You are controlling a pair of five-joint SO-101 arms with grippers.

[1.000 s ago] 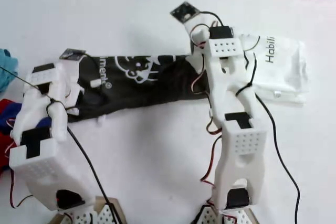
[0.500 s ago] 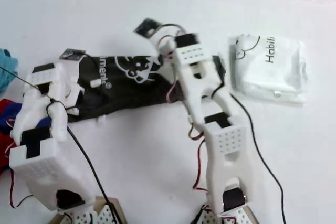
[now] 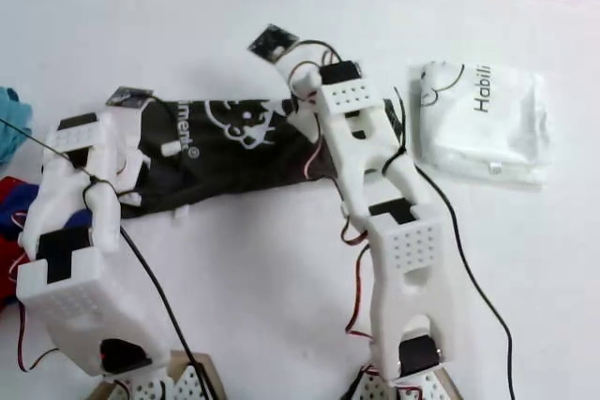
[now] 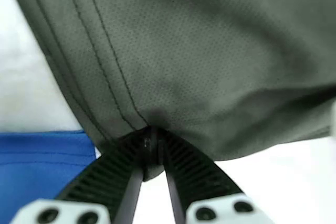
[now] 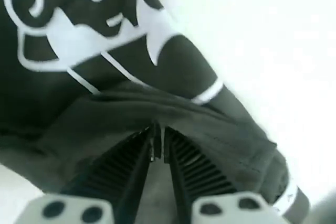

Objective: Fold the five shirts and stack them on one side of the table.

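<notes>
The left tool (image 4: 150,148) and right tool (image 5: 158,141) each clamp the black shirt (image 3: 230,152); the folded white shirt (image 3: 483,124) lies at its 3 o'clock.

We see a black shirt (image 3: 234,152) with white print lying stretched out on the white table (image 3: 281,306). The left arm (image 3: 80,194) stands over one end of it, near a light blue cloth (image 3: 7,119) and a red cloth (image 3: 7,196) at the table edge. The right arm (image 3: 375,170) bends over the other end. A folded white shirt (image 3: 483,119) lies beside that arm, apart from the black one.
</notes>
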